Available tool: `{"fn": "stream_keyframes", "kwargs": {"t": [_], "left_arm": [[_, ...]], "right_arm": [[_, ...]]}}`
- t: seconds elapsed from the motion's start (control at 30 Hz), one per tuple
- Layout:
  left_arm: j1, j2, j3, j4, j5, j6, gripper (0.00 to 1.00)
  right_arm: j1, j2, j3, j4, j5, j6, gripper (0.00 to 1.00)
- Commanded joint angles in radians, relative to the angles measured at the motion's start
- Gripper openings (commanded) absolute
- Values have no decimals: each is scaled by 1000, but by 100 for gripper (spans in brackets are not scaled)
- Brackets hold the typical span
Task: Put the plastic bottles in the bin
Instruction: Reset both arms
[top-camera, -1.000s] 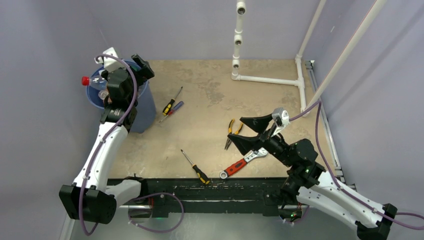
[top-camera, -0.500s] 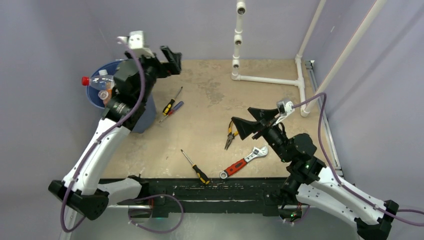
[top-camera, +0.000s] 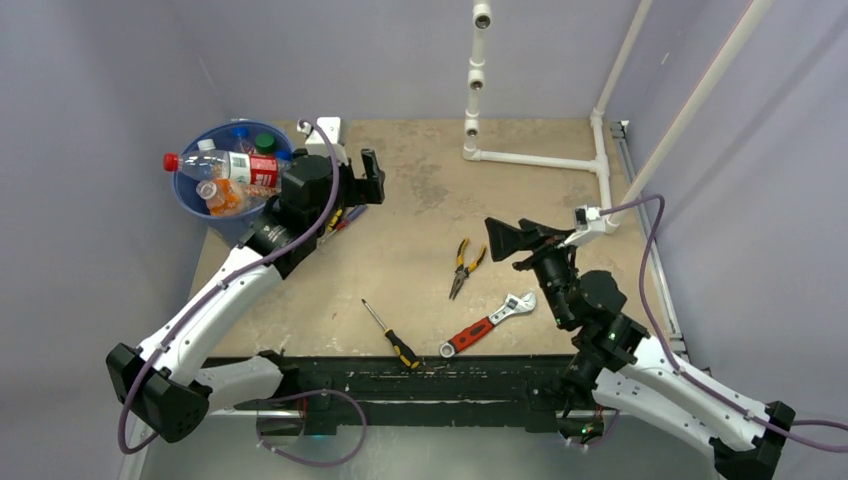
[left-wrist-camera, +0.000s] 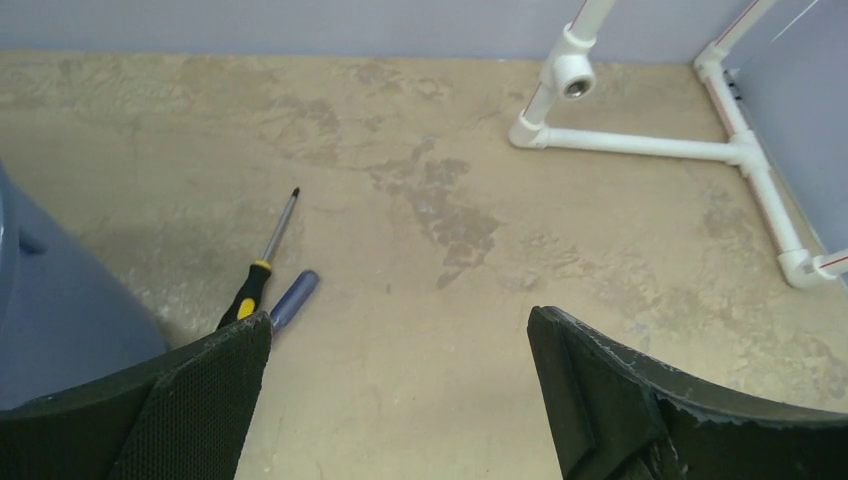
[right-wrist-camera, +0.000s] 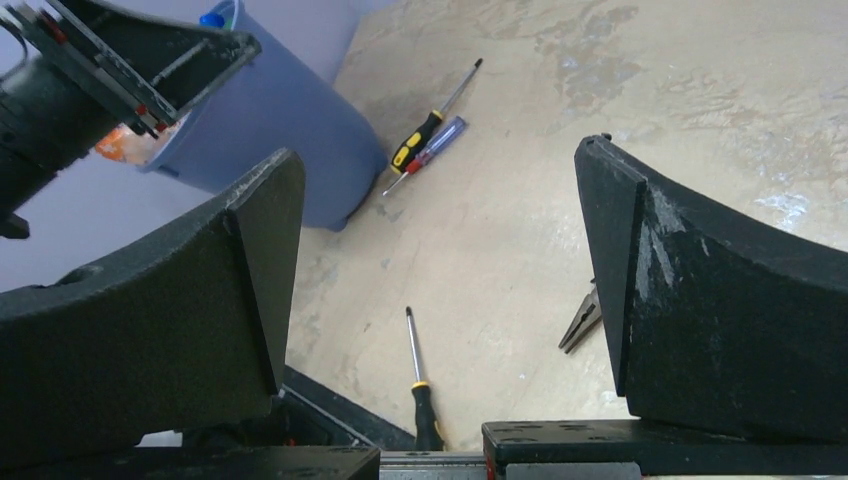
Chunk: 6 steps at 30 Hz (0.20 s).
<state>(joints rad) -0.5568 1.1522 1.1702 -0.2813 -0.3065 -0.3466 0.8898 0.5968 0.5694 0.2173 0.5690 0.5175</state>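
The blue bin (top-camera: 226, 224) stands at the table's far left corner. Several plastic bottles lie in it, among them a red-capped one with a red label (top-camera: 228, 165) and an orange-filled one (top-camera: 222, 198). My left gripper (top-camera: 367, 185) hangs open to the right of the bin, over bare table, with nothing between its fingers (left-wrist-camera: 205, 400). In the left wrist view the bin wall (left-wrist-camera: 60, 310) fills the left edge. My right gripper (top-camera: 512, 245) is open and empty above the right-centre of the table. Its wrist view looks toward the bin (right-wrist-camera: 275, 125).
Two screwdrivers (top-camera: 343, 214) lie beside the bin, with their handles (left-wrist-camera: 262, 290) near my left finger. Pliers (top-camera: 462, 265), a red-handled wrench (top-camera: 488, 324) and another screwdriver (top-camera: 390, 334) lie near the front. White pipes (top-camera: 540, 158) stand at the back right.
My left gripper has swung from above the bin to its right and lower, uncovering the bottles inside. My right gripper has drawn back slightly and turned toward the bin.
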Motion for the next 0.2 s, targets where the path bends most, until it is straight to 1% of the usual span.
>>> {"fn": "stream_keyframes", "kwargs": {"t": [0.0,0.07,0.17], "left_arm": [[3,-32,-85,6,-70,-77,99],[4,-49,-145,41,-68,-92,99],[5,-57,-172,48,-81,-102,99]], "right_arm": [[1,-45,-85,114,43,68,99],[1,-38,-98,122,42,68,99],[1,-7,-85,96,52,83,99]]}}
